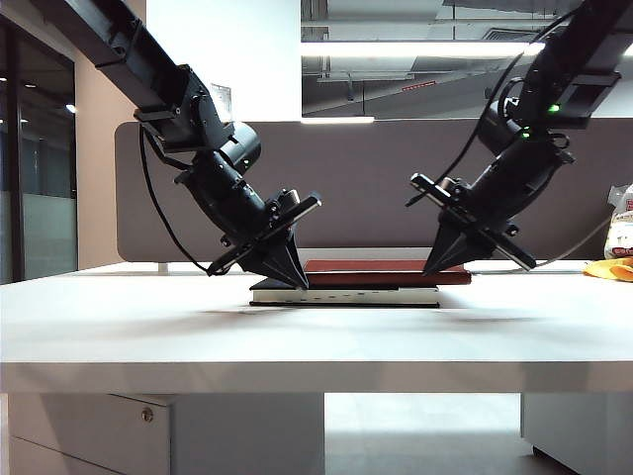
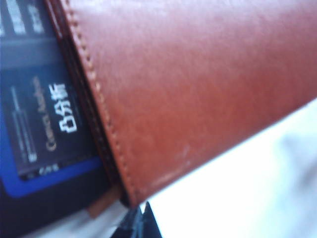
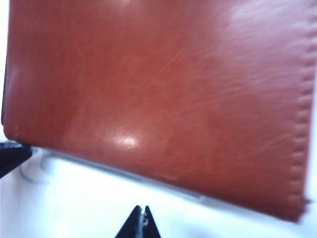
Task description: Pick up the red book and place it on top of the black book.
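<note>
Exterior view: red book [image 1: 388,271] lies atop black book [image 1: 344,294] between clenched left claw [image 1: 295,280] and right claw [image 1: 435,267].

Both wrist views are cropping the red book [image 3: 158,99]; blur is smearing the black book [image 2: 44,114] lettering, and the left tool [image 2: 141,225] is barely showing.

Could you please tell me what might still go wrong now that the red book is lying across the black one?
1. The red book sits shifted right on the black book, its right end overhanging; a nudge could tip or slide it.
2. The left hand and right hand, both shut, are close beside it; pulling away carelessly might drag it askew.
3. Pushing unevenly could shove the black book along the table.
</note>
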### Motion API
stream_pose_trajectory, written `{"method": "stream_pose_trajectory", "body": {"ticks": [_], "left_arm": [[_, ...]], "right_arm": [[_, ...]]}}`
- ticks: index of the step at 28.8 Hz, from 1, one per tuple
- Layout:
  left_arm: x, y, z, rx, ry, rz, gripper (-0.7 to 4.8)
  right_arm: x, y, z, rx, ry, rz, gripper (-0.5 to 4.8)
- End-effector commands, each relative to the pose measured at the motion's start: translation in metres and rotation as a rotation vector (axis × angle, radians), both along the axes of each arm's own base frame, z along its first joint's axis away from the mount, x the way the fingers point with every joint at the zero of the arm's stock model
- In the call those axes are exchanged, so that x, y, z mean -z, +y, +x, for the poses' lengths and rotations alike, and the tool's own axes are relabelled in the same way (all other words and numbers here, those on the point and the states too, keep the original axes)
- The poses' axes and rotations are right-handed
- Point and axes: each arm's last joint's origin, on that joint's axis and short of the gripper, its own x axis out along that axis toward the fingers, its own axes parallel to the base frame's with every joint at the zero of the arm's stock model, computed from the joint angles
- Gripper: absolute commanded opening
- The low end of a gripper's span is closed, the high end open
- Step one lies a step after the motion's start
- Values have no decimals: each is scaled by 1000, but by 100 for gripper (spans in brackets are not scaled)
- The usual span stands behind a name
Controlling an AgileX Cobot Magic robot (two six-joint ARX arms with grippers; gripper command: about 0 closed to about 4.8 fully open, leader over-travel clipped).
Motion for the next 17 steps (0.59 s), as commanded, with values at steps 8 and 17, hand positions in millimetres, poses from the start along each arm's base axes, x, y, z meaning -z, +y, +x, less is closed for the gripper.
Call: {"method": "stream_pose_trajectory", "body": {"ticks": [8,17], "left_arm": [[-41,4,-2,83,1,-4,-6],[-56,5,-5,108,-17,2,-6]], "right_arm": [[-13,-44,9,128,-47,39,-1],[-14,-49,12,160,-82,19,-2]]}}
